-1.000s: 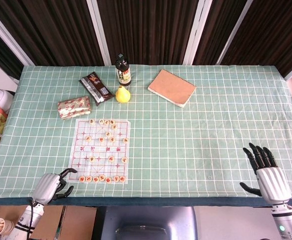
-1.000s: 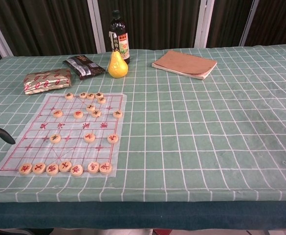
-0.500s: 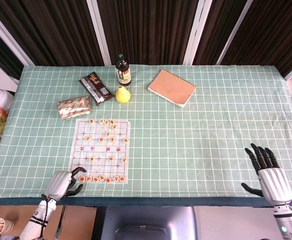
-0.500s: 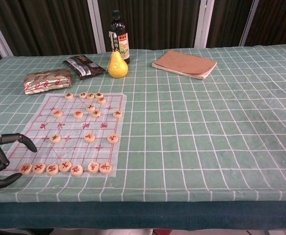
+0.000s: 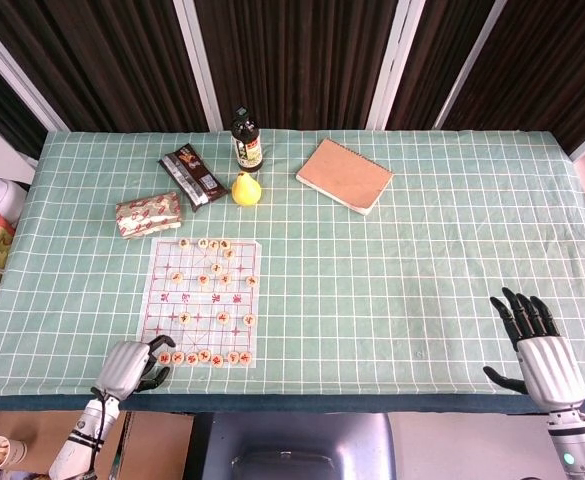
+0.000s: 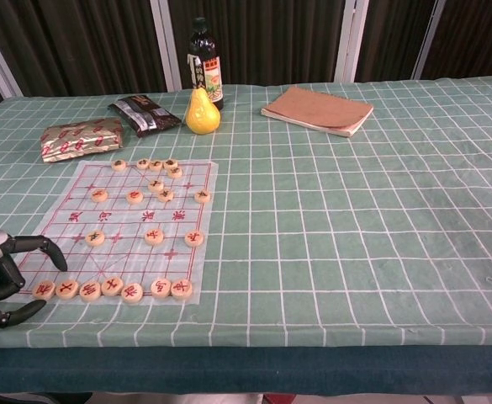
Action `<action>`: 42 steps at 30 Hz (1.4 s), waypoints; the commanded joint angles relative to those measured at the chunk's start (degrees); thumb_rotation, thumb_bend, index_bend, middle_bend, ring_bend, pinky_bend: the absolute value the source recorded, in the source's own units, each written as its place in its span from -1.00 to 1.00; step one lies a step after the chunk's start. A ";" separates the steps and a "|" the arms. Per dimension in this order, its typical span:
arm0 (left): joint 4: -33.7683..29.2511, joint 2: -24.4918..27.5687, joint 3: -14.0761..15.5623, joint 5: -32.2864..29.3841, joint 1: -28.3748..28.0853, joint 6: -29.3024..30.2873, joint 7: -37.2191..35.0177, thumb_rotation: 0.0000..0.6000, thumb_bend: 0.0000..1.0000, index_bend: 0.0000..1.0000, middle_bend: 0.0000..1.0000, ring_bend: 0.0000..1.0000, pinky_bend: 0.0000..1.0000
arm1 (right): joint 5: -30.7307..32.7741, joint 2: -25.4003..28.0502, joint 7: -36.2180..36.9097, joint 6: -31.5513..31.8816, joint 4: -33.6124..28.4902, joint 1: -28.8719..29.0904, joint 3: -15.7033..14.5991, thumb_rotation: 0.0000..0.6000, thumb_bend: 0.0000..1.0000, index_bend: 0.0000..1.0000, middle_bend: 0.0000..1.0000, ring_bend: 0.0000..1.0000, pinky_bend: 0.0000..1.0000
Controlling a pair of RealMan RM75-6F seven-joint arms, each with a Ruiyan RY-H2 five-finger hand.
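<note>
A clear chess sheet [image 5: 200,300] [image 6: 119,227] with red lines lies left of centre, with several round wooden pieces on it. A row of pieces [image 5: 204,357] [image 6: 111,289] lines its near edge. My left hand [image 5: 130,366] [image 6: 2,273] hovers at the sheet's near left corner, fingers curled loosely and apart, holding nothing, close to the leftmost piece [image 6: 44,289]. My right hand [image 5: 537,350] hovers at the table's near right edge, fingers spread and empty; the chest view does not show it.
At the back stand a dark bottle [image 5: 245,140] [image 6: 203,61], a yellow pear [image 5: 246,189] [image 6: 201,112], a dark snack packet [image 5: 193,174] [image 6: 144,114], a patterned packet [image 5: 148,214] [image 6: 81,138] and a brown notebook [image 5: 344,175] [image 6: 317,109]. A green checked cloth [image 5: 402,280] covers the table.
My left hand has moved right along the near edge, from outside the sheet to its near left corner. The right hand has barely moved.
</note>
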 commanded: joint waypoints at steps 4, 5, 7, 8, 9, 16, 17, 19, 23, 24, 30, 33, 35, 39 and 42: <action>0.61 -0.44 0.19 -0.25 -0.04 -0.05 0.74 1.00 -0.35 -0.19 1.00 1.00 1.00 | -0.08 -0.11 -0.18 -0.12 0.03 0.06 -0.03 1.00 -0.65 -1.00 -1.00 -1.00 -1.00; 0.80 -0.52 0.20 -0.26 -0.09 -0.04 0.99 1.00 -0.35 -0.19 1.00 1.00 1.00 | -0.10 -0.09 -0.20 -0.25 0.01 0.10 -0.09 1.00 -0.65 -1.00 -1.00 -1.00 -1.00; 1.20 -0.71 0.12 -0.32 -0.12 0.12 1.52 1.00 -0.35 -0.19 1.00 1.00 1.00 | -0.21 -0.02 -0.14 -0.46 -0.05 0.16 -0.22 1.00 -0.65 -1.00 -1.00 -1.00 -1.00; 1.44 -0.84 0.09 -0.37 -0.11 0.23 1.80 1.00 -0.35 -0.19 1.00 1.00 1.00 | -0.33 0.03 -0.08 -0.60 -0.08 0.23 -0.31 1.00 -0.65 -1.00 -1.00 -1.00 -1.00; 1.53 -0.95 0.04 -0.45 -0.08 0.32 1.76 1.00 -0.35 -0.19 1.00 1.00 1.00 | -0.43 0.07 0.00 -0.73 -0.11 0.29 -0.39 1.00 -0.65 -1.00 -1.00 -1.00 -1.00; 2.64 -1.26 0.13 -0.55 -0.21 0.25 1.06 1.00 -0.37 -0.13 1.00 1.00 1.00 | -1.05 0.63 0.48 -1.56 -0.15 0.62 -0.98 1.00 -0.65 -1.00 -1.00 -1.00 -1.00; 2.74 -1.29 0.17 -0.55 -0.22 0.21 0.89 1.00 -0.37 -0.11 1.00 1.00 1.00 | -1.01 0.62 0.46 -1.51 -0.17 0.60 -0.95 1.00 -0.65 -1.00 -1.00 -1.00 -1.00; 3.06 -1.39 0.18 -0.61 -0.23 0.22 0.83 1.00 -0.37 -0.10 1.00 1.00 1.00 | -0.95 0.55 0.35 -1.48 -0.19 0.60 -0.90 1.00 -0.65 -1.00 -1.00 -1.00 -1.00; 3.33 -1.43 0.11 -0.88 -0.31 0.02 0.48 1.00 -0.38 -0.07 1.00 1.00 1.00 | -1.08 0.54 0.28 -1.82 -0.25 0.74 -1.05 1.00 -0.65 -1.00 -1.00 -1.00 -1.00; 3.44 -1.47 0.04 -0.85 -0.31 0.18 0.40 1.00 -0.37 -0.06 1.00 1.00 1.00 | -1.24 0.58 0.37 -1.96 -0.26 0.81 -1.18 1.00 -0.65 -1.00 -1.00 -1.00 -1.00; 3.60 -1.44 -0.16 -0.62 -0.25 1.08 0.47 1.00 -0.33 0.12 1.00 1.00 1.00 | -1.43 0.60 0.29 -2.23 -0.28 0.93 -1.37 1.00 -0.65 -1.00 -1.00 -1.00 -1.00; 3.28 -1.13 -0.45 -0.55 -0.22 1.71 0.42 1.00 -0.33 0.13 1.00 1.00 1.00 | -1.38 0.63 0.28 -2.19 -0.31 0.91 -1.37 1.00 -0.65 -1.00 -1.00 -1.00 -1.00; 2.83 -0.74 -0.70 -0.65 -0.29 1.85 0.45 1.00 -0.33 0.12 1.00 1.00 1.00 | -1.38 0.67 0.33 -2.11 -0.33 0.86 -1.39 1.00 -0.65 -1.00 -1.00 -1.00 -1.00; 1.04 0.46 -1.78 -0.90 -0.70 2.43 0.66 1.00 -0.33 0.12 1.00 1.00 1.00 | -1.44 0.61 0.32 -2.21 -0.27 0.95 -1.41 1.00 -0.65 -1.00 -1.00 -1.00 -1.00; -0.82 1.25 -2.99 -1.06 -1.36 2.85 1.37 1.00 -0.33 0.12 1.00 1.00 1.00 | -1.54 0.61 0.25 -2.24 -0.32 0.95 -1.51 1.00 -0.65 -1.00 -1.00 -1.00 -1.00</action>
